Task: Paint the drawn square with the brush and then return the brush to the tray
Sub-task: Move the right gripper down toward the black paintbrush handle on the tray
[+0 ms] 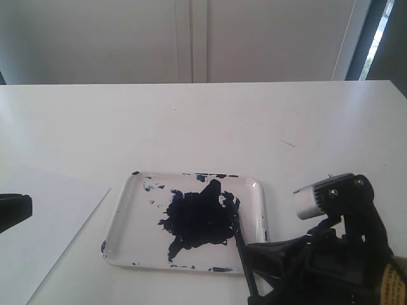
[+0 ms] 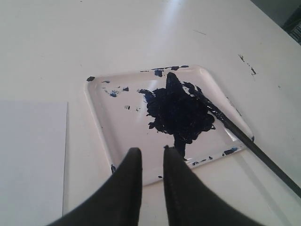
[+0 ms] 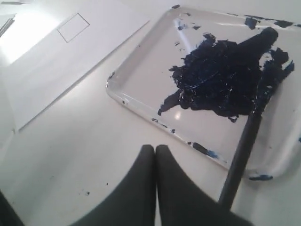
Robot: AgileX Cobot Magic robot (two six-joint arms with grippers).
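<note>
The tray point(image 1: 127, 216) lies mid-table with a big dark paint blotch. The brush point(image 1: 241, 244) rests with its bristles in the blotch and its black handle slanting out over the tray's near right rim; it also shows as brush point(image 3: 242, 148) and brush point(image 2: 244, 139). My right gripper point(image 3: 155, 147) is shut and empty, hovering over the table just beside the handle, outside the tray point(image 3: 150, 70). My left gripper point(image 2: 152, 150) stands slightly open and empty over the near edge of the tray point(image 2: 108, 122). The drawn square point(image 3: 73, 27) is a thin outline, white inside.
A white paper sheet point(image 1: 44, 222) lies left of the tray, also seen as paper point(image 3: 61, 61) and paper point(image 2: 28, 155). The left gripper's dark tip point(image 1: 13, 213) shows at the left edge above it. My right arm point(image 1: 337, 254) fills the lower right corner.
</note>
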